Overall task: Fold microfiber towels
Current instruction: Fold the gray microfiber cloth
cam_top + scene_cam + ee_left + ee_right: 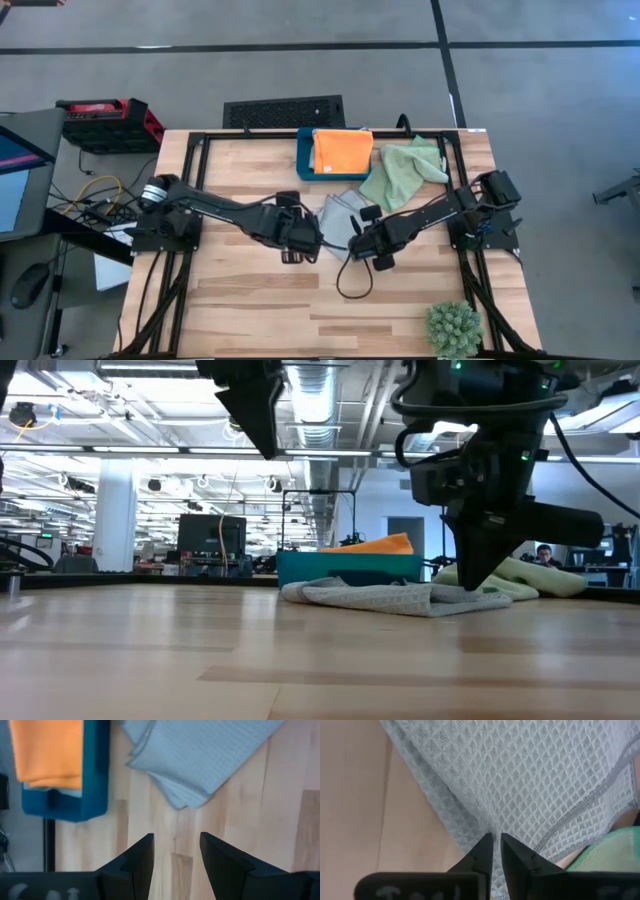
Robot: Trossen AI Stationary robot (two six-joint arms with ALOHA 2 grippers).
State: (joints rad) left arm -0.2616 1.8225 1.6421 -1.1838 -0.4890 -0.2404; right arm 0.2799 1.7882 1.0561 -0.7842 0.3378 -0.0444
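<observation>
A light wooden table (250, 310) bears a dark teal rectangular box (305, 160) at its far edge, and in it lies a folded bright orange microfiber towel (342, 150). Just beside the box, a crumpled light green towel (405, 170) lies on the wood. At mid-table lies a pale blue-grey waffle-weave towel (335, 215). The right gripper (496, 851) has its fingers pinched nearly together on this towel's edge. The left gripper (176, 851), partly open and holding nothing, hovers over bare wood near the towel's corner.
</observation>
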